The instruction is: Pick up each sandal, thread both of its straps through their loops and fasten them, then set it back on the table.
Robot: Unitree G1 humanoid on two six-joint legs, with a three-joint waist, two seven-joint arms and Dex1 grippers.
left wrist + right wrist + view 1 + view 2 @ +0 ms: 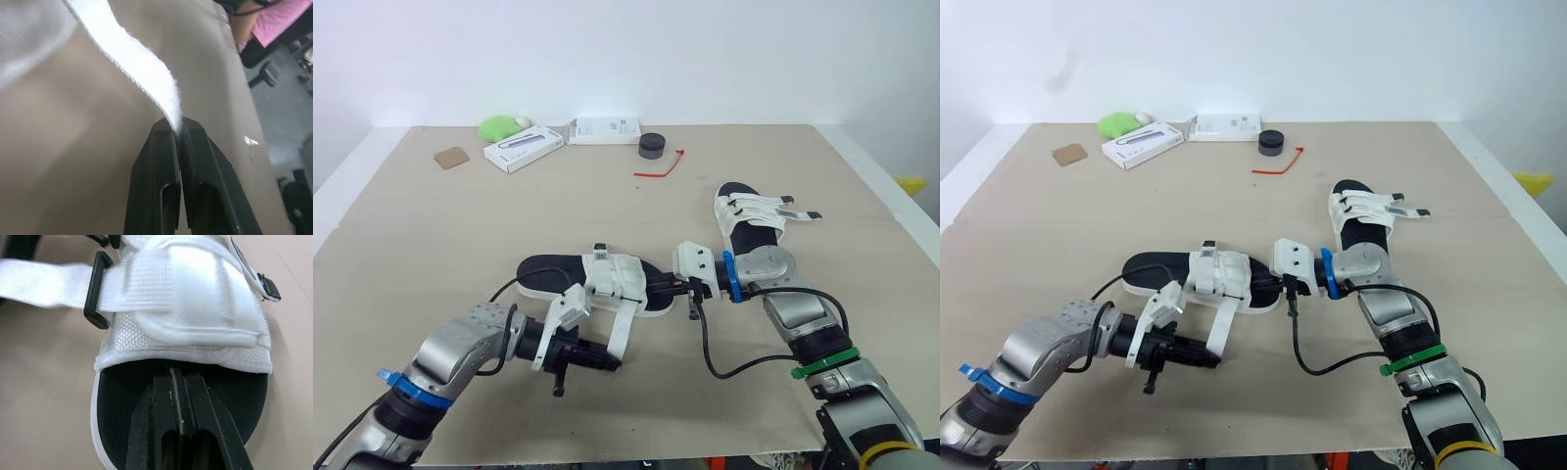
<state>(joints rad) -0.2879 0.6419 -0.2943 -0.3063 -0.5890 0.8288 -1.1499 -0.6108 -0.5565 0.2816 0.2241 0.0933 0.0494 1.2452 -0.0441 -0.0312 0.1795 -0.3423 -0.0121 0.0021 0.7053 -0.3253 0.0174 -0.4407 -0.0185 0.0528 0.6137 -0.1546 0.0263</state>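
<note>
White strap [146, 73]: tip pinched in the clenched left gripper [178, 128].
Sandal [558, 276]: toe sole pressed down under shut right gripper [172, 374]; upper just ahead of those jaws.
Loop [98, 289]: strap runs through.
Advice: pull taut, fold back, press flat.

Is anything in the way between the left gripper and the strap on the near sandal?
Nothing visible. The left gripper is shut directly on the tip of the white strap, while the right gripper presses on the near sandal at one end of its sole.
</note>
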